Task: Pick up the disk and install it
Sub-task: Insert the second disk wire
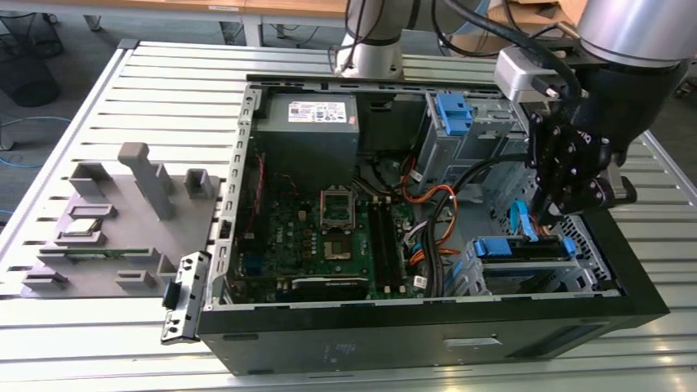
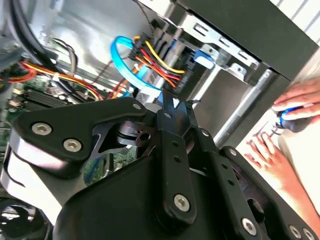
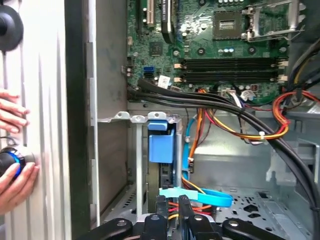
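The disk sits in the drive cage [image 1: 544, 273] at the near corner of the open computer case, on the exterior view's right. Its bright blue bracket [image 1: 512, 247] [image 3: 161, 142] [image 2: 202, 56] shows at the cage mouth, with the dark metal body between its tabs. My gripper [image 1: 550, 216] hangs just above that cage. Its fingertips [image 3: 160, 205] are near the end of a light-blue cable [image 3: 210, 197] [image 2: 122, 52] that loops beside red, yellow and orange wires, and the gripper [image 2: 170, 100] is part open.
A grey power-supply box [image 1: 310, 122], the green motherboard [image 1: 326, 229] and a second blue bracket [image 1: 452, 114] lie inside the case. Black cables [image 3: 225, 107] cross above the cage. A grey fixture [image 1: 109, 212] stands on the exterior view's left. A person's hand [image 3: 12, 172] [image 2: 280, 150] rests outside the case wall.
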You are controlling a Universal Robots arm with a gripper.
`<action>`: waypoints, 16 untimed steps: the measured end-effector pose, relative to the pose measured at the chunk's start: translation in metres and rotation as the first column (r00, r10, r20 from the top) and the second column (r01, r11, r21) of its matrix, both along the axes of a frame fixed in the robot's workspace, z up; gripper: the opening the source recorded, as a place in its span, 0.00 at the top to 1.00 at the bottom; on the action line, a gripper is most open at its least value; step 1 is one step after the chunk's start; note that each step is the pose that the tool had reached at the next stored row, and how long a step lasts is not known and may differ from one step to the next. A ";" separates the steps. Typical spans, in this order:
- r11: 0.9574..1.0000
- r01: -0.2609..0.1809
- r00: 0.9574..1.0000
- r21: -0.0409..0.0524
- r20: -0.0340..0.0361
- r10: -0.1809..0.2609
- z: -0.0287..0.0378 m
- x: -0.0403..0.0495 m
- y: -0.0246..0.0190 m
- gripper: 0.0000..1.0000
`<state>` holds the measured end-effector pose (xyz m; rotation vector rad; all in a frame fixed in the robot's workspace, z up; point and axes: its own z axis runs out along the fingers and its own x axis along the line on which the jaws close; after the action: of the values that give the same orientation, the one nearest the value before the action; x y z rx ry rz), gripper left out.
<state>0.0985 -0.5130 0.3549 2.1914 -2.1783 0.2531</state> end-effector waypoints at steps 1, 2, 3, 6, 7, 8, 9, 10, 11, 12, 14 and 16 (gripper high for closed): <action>1.000 0.000 1.000 0.015 0.000 0.000 0.0002 0.0000 -0.0004 0.76; 1.000 0.000 1.000 0.031 0.000 0.000 0.0004 0.0000 -0.0008 0.76; 0.999 0.000 1.000 0.040 0.000 0.000 0.0004 0.0000 -0.0011 0.76; 0.999 0.000 1.000 0.051 0.000 0.000 0.0005 0.0000 -0.0024 0.76; 0.999 0.000 1.000 0.053 0.000 0.000 0.0005 0.0000 -0.0032 0.76; 0.998 0.000 1.000 0.055 0.000 0.000 0.0004 0.0000 -0.0041 0.76; 0.998 0.000 1.000 0.057 0.000 0.000 0.0004 0.0000 -0.0053 0.76; 0.998 0.000 1.000 0.058 0.000 0.000 0.0005 0.0000 -0.0066 0.76; 0.998 0.000 1.000 0.060 0.000 0.000 0.0004 0.0000 -0.0075 0.76; 0.998 0.000 1.000 0.061 0.000 0.000 0.0004 0.0000 -0.0080 0.76; 0.998 0.000 1.000 0.061 0.000 0.000 0.0004 0.0000 -0.0080 0.76; 0.998 0.000 1.000 0.061 0.000 0.000 0.0005 0.0000 -0.0081 0.76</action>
<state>0.0985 -0.5211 0.3553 2.2219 -2.2155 0.1889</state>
